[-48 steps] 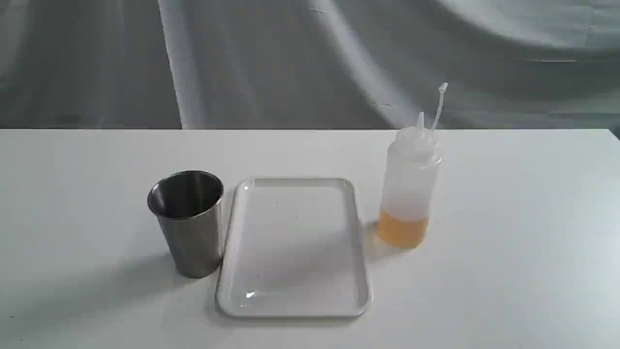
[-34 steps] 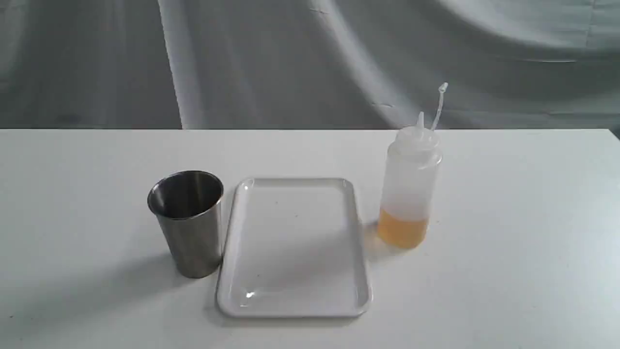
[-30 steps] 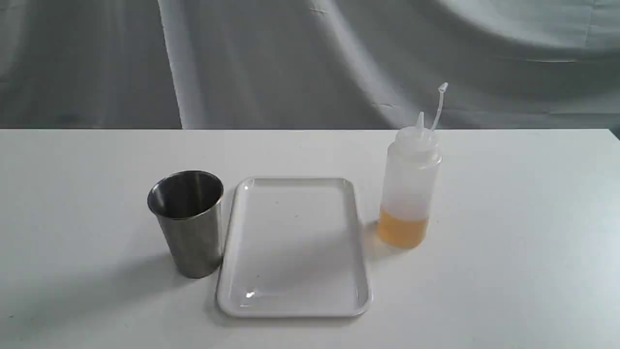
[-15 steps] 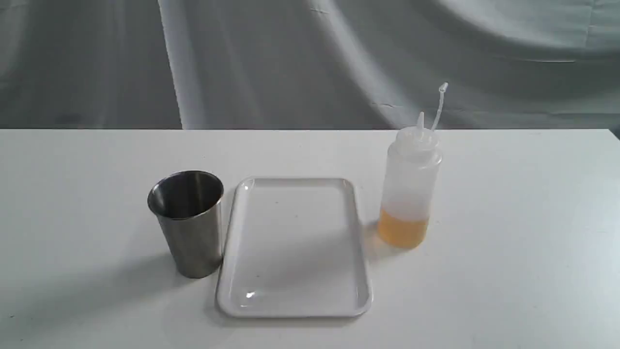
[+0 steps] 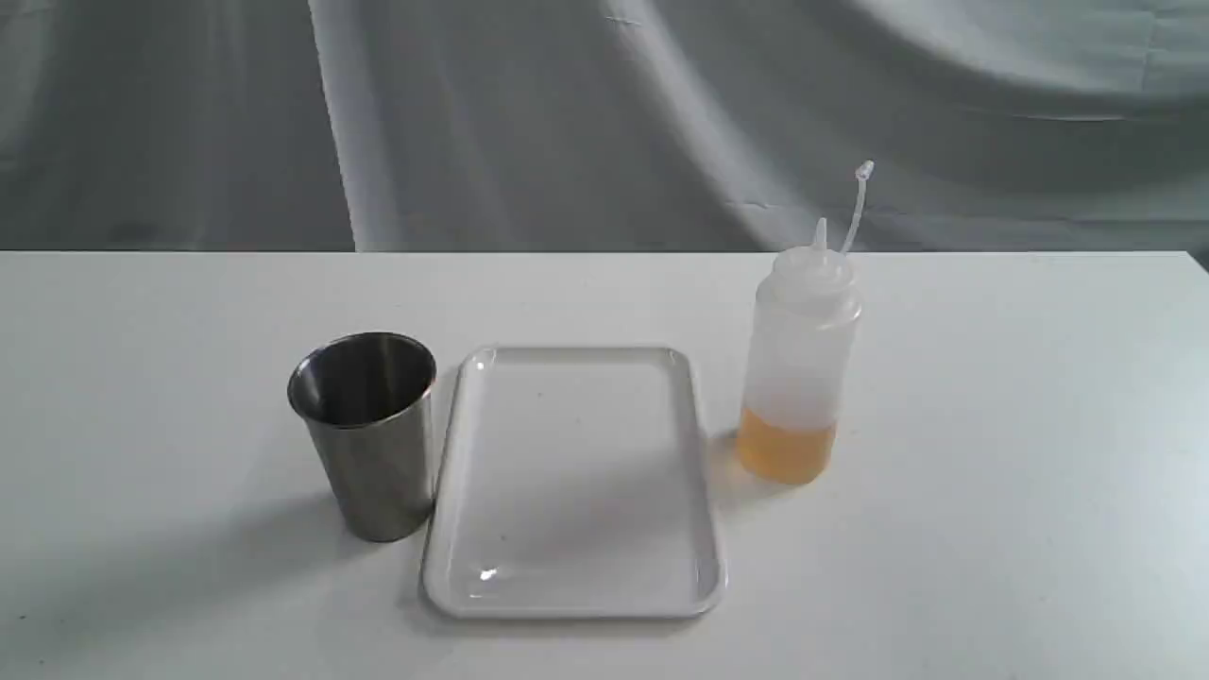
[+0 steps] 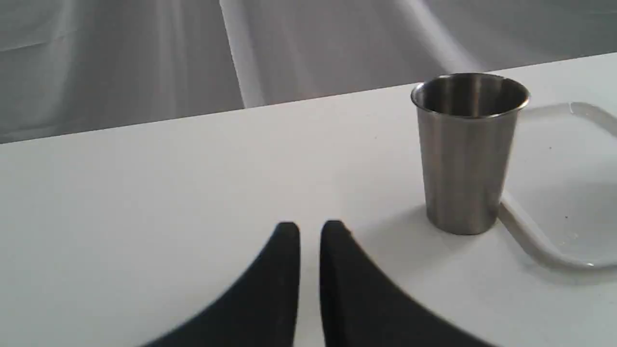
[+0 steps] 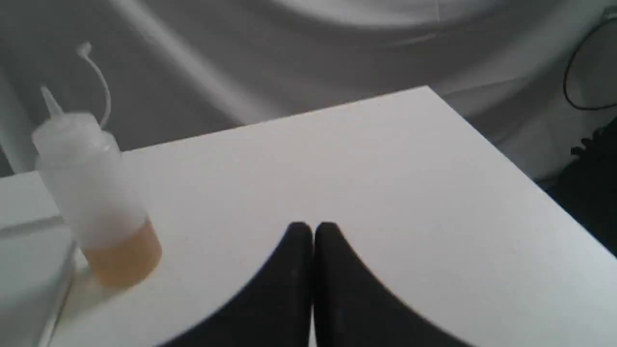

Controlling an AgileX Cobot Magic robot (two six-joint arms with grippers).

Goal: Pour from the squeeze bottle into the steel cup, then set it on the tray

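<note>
The squeeze bottle point(image 5: 798, 364) stands upright on the table, right of the tray point(image 5: 574, 604), with amber liquid in its bottom third and its cap strap sticking up. The steel cup point(image 5: 368, 434) stands upright against the tray's left edge. Neither gripper shows in the exterior view. In the left wrist view my left gripper point(image 6: 310, 226) is slightly open and empty, short of the steel cup point(image 6: 468, 152) and well away from the tray point(image 6: 540, 241). In the right wrist view my right gripper point(image 7: 313, 226) is shut and empty, apart from the squeeze bottle point(image 7: 94, 193).
The white table point(image 5: 1020, 472) ends at a back edge with grey draped cloth point(image 5: 567, 123) behind it. In the right wrist view the table corner point(image 7: 429, 89) drops off, with a black cable point(image 7: 583, 67) and dark object beyond.
</note>
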